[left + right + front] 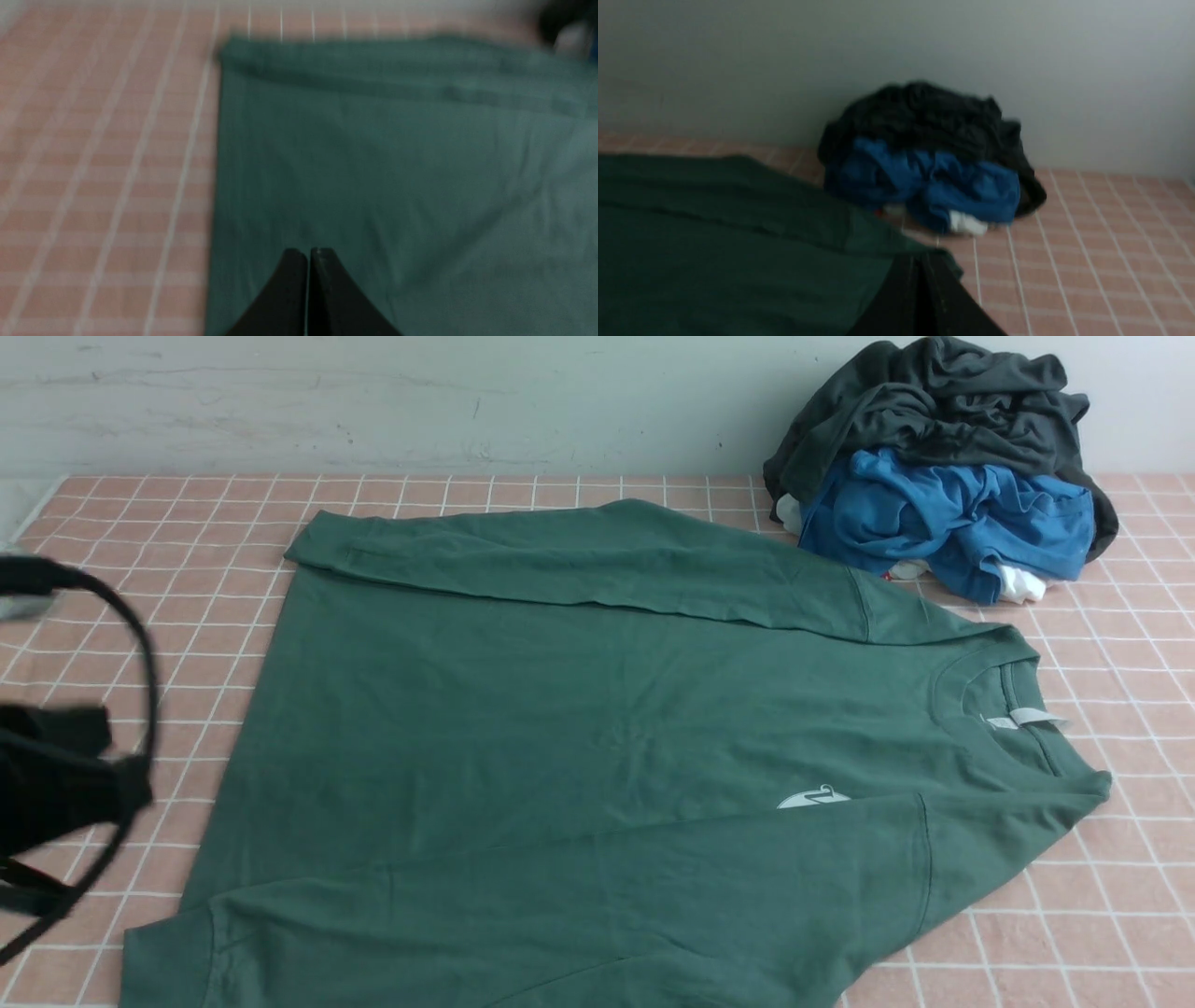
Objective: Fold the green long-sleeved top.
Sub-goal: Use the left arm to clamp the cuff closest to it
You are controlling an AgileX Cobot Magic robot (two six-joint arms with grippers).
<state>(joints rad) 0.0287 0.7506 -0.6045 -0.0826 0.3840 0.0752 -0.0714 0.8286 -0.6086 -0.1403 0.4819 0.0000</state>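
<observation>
**Green top spread flat, both pairs of jaws together and empty**

Front view: the green long-sleeved top [579,737] is seen lying face up on the pink checked tablecloth [168,523]. Its collar and grey neck label [1022,717] lie near the heap of clothes, where a charcoal garment [934,401] is piled over a blue garment [943,513]. The hem lies well apart from that heap. Both sleeves are laid in across the body. The left arm [56,775] is caught blurred off the hem end. The cotton is judged soft, light and limp, so it will sag and drag. A hold is best taken at the hem corners or shoulder seams, pinching both layers.

Left wrist view: the left gripper [308,254] is shown with its jaws pressed together, nothing between them, above the cloth by the hem edge. It is not touching the cloth. Bare tablecloth lies open beyond that edge.

Right wrist view: the right gripper [922,261] is seen closed and empty at the top's heap-side end. Room is judged tight towards the heap, freer away from it.
</observation>
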